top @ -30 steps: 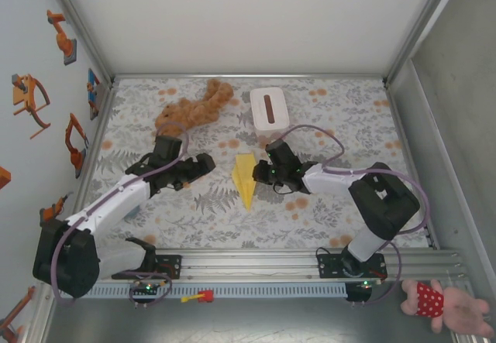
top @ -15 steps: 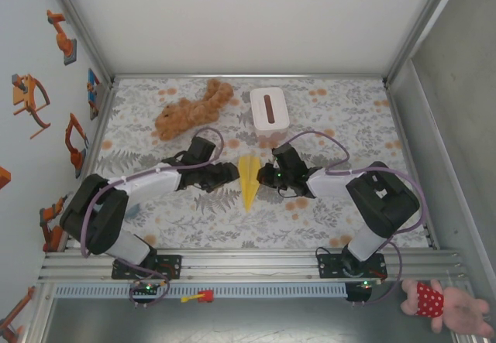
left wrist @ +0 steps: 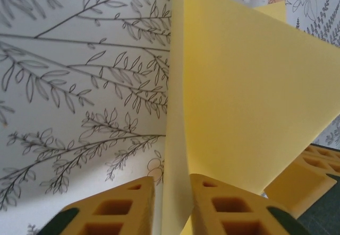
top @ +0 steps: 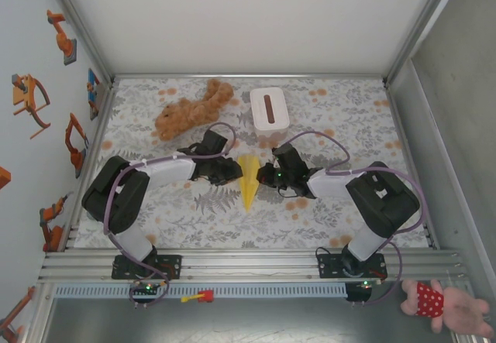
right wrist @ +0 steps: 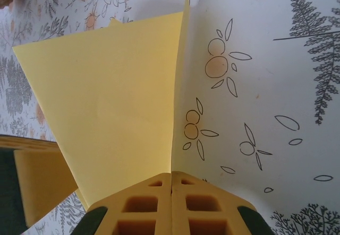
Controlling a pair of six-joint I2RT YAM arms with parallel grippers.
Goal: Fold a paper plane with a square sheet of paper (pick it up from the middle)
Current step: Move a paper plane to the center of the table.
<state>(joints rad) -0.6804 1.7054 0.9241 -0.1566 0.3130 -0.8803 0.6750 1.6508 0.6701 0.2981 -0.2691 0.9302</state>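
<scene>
Here, left gripper closing on paper plane, right gripper clamped tight on it

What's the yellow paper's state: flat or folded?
Folded: the paper plane is a pointed dart with a raised centre crease, pinched by right gripper, with left gripper closing on it.

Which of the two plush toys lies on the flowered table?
The brown plush toy, left of the white box; the pink one lies off it, at the near right corner.
</scene>
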